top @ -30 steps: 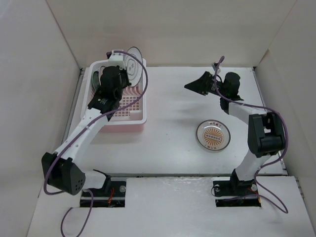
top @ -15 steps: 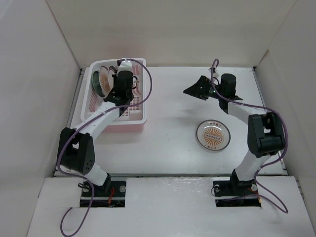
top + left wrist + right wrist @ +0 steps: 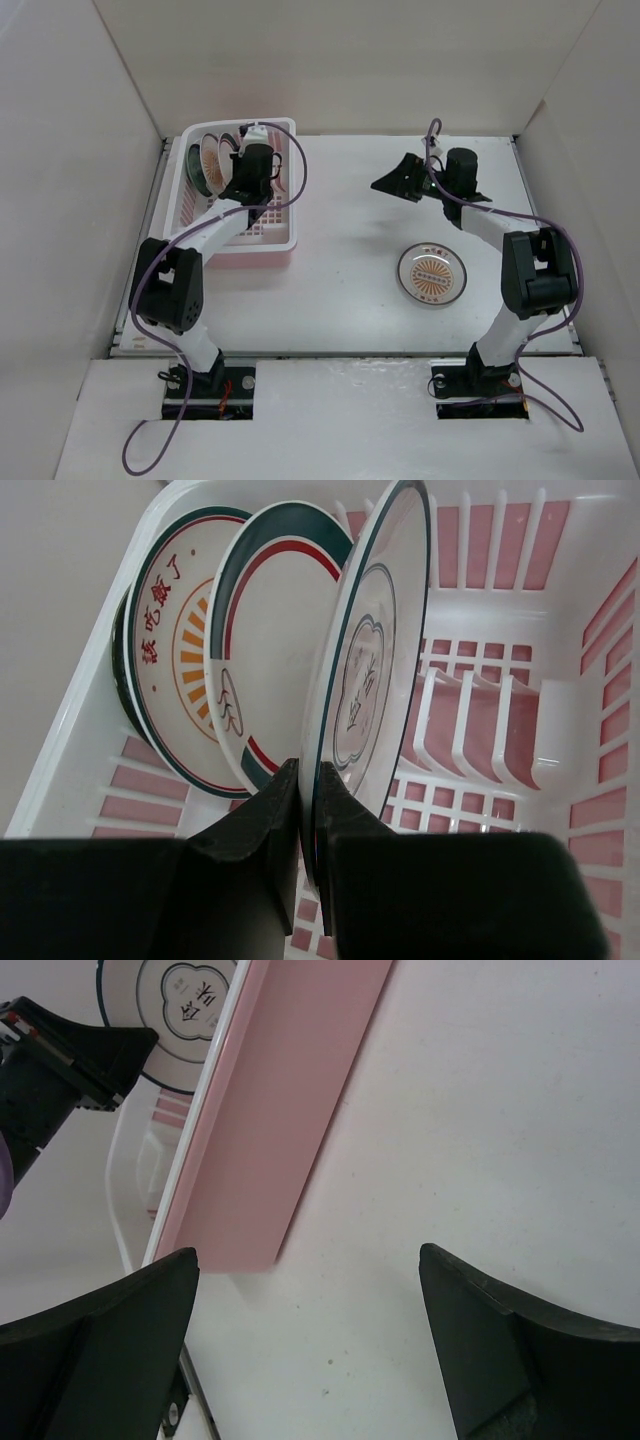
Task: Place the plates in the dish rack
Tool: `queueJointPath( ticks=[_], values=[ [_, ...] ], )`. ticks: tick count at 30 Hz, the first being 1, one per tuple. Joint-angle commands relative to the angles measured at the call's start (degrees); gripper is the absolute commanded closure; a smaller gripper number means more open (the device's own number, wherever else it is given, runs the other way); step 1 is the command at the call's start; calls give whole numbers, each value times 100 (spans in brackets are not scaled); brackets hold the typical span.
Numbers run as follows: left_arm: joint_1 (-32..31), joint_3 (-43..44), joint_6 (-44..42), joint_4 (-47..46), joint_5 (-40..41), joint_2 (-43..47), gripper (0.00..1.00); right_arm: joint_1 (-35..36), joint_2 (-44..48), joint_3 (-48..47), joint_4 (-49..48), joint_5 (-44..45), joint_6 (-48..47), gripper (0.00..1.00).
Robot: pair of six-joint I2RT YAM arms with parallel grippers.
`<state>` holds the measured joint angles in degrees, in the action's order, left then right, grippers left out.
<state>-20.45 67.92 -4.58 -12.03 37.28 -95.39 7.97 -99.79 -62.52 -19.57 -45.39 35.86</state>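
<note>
Grey-rimmed plate (image 3: pixel 365 660) in dish rack (image 3: pixel 70 760), left end effector (image 3: pixel 307 770) clamping it — right end effector (image 3: pixel 307 1255) agape

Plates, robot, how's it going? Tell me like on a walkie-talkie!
Left gripper shut on grey-rimmed plate, upright in dish rack beside other plates. Right gripper open, empty. One sunburst plate on table, nothing blocking it.

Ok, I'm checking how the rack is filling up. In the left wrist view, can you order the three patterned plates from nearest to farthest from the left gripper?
From the left gripper:
1. grey-rimmed plate: held on edge between the jaws, rightmost of the three.
2. green-rimmed plate: just to its left.
3. orange sunburst plate: farthest left, by the dish rack wall.
</note>
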Motion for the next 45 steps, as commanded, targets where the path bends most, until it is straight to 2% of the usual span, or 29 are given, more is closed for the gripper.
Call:
queueJointPath(
  ticks=[1,14,15,17,22,24,29,31,32,38,40,41,42,44,45],
  values=[
    [85,362,54,-344,149,-5,100,47,170,-296,-117,3,-123,4],
    [85,836,537,377,157,-498,100,100,117,-296,-117,-49,-123,4],
    [85,837,607,473,157,-498,91,100,117,-296,-117,-49,-123,4],
    [85,837,660,587,210,-498,88,100,170,-296,-117,-49,-123,4],
    [85,890,730,720,87,-445,70,100,223,-296,-117,-49,-123,4],
    [85,890,730,720,87,-383,67,100,275,-243,-117,-49,-123,4],
    [85,890,730,842,-281,-103,49,100,276,-243,-117,-49,-175,4],
    [85,951,730,896,-571,82,47,100,328,-243,-64,-49,-228,3],
    [85,951,730,896,-659,152,40,100,328,-243,-12,-49,-228,3],
    [-231,1003,730,957,-660,688,27,-111,617,-42,217,179,-491,0],
    [-284,1056,783,1036,-660,916,13,-312,802,125,270,231,-492,0],
    [-380,1109,853,1141,-713,987,10,-383,1055,344,270,232,-561,0],
    [-468,1179,853,1194,-844,1066,1,-445,1206,459,270,328,-614,0],
    [-574,1180,906,1317,-1090,1294,1,-559,1540,644,506,801,-728,0],
    [-653,1232,906,1370,-1387,1365,1,-559,1898,749,960,1421,-877,0]
  ],
)
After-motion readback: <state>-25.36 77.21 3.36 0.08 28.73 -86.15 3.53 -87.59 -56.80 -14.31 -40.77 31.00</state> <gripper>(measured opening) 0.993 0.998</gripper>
